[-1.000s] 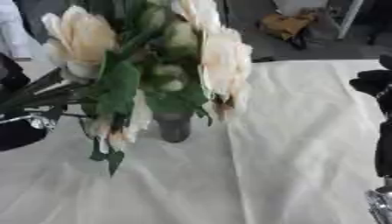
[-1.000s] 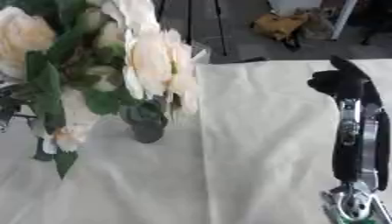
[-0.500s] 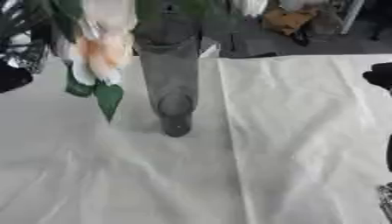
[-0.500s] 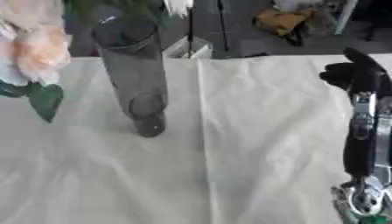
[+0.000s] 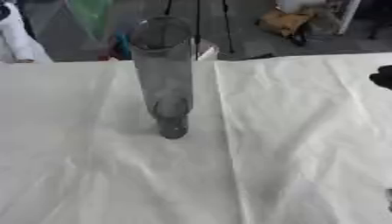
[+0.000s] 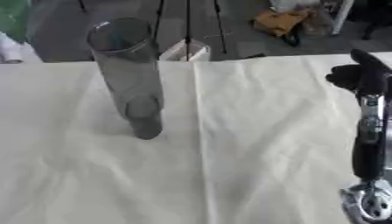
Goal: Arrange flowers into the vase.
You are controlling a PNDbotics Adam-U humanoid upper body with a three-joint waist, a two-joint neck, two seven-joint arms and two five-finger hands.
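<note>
Gone from the vase since half a second back: the whole bunch of cream flowers, lifted up and out of sight, only a green blur [image 5: 92, 17] left near the top edge. Same spot for the right hand, though, far right over the cloth.

Right hand [image 6: 360, 76] shows best in the right eye view: black, raised at the end of a black-and-silver forearm [image 6: 367, 144] coming up from the lower right corner. Can't tell whether open or curled, just a dark lump with one part sticking up. Holding nothing visible. Left eye view catches only a black sliver of it at the right edge. No left hand in either view.

Well apart to the left of that hand: the vase [image 5: 162, 74], tall clear grey cylinder, standing upright on the white tablecloth [image 5: 306, 144] near the table's middle, mouth open and empty, just left of a long crease in the cloth.

Past the far table edge, right behind the vase: something small, whitish and pointed [image 6: 186, 50]. Further back on the dark floor: thin black stand legs [image 6: 187, 22] and a yellowish-brown lump [image 6: 279, 22]. White shape [image 5: 15, 37] at far left, only clear in the left eye view. Nothing between hand and vase but bare cloth.
</note>
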